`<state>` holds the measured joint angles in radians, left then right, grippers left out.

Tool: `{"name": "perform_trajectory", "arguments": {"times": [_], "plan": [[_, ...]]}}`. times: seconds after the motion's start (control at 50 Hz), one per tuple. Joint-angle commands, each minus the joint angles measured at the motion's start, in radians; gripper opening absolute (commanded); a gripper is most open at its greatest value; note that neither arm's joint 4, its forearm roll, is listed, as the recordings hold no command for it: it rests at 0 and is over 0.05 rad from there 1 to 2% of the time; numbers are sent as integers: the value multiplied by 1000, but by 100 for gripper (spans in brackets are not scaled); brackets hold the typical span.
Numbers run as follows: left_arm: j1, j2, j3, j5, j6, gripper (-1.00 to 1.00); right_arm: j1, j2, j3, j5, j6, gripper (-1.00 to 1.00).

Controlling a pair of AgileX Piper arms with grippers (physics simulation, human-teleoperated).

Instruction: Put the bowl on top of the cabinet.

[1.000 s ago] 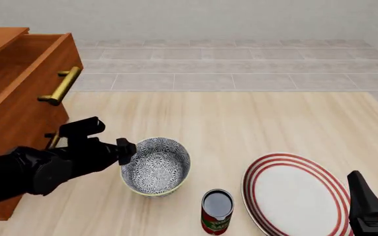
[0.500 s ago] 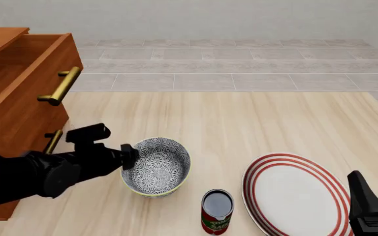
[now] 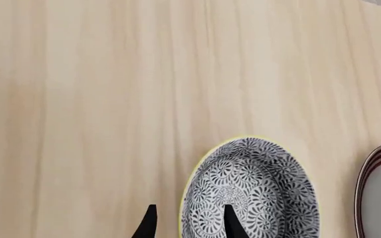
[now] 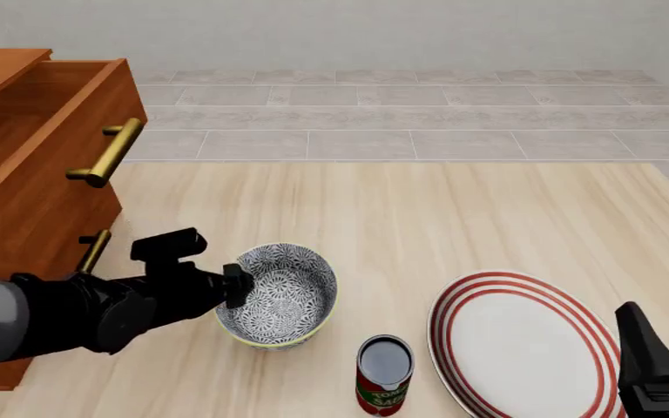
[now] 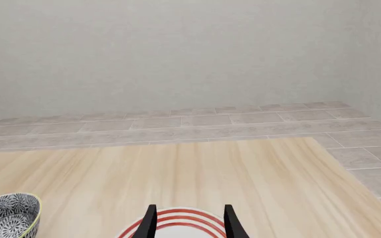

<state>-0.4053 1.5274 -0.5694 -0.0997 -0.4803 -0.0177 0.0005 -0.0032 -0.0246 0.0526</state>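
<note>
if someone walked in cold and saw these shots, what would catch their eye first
Most likely the black left gripper straddling the near-left rim of the patterned bowl, one finger inside and one outside. Next, the big reddish-brown cabinet at far left with brass handles, then the red-ringed plate at right, a can beside it.

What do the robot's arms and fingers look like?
Both arms are glossy black. The left arm is chunky and rounded, with a grey rounded joint near the picture's edge and a boxy black block on top. Each gripper ends in two thin, pointed black fingers. No cables or markings show.
</note>
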Motion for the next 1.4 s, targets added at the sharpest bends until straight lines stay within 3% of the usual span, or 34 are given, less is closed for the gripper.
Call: {"name": "perform_trajectory", "arguments": {"times": [0.02, 0.56, 0.7, 0.72, 0.76, 1.08, 1.4], "plan": [[-13, 32, 1, -24, -3, 100, -2, 0, -3, 2, 2, 100], [-27, 66, 8, -55, -17, 100, -2, 0, 0, 1, 3, 100], [3, 45, 15, -48, -12, 100, -1, 0, 0, 1, 2, 100], [23, 46, 12, -38, 1, -100, -1, 0, 1, 1, 1, 100], [36, 14, 6, -18, 34, -100, -1, 0, 2, 1, 0, 100], [45, -34, 18, -4, 36, -100, 3, 0, 0, 4, -5, 100], [6, -63, 0, 23, -13, -100, 1, 0, 0, 4, -3, 100]]}}
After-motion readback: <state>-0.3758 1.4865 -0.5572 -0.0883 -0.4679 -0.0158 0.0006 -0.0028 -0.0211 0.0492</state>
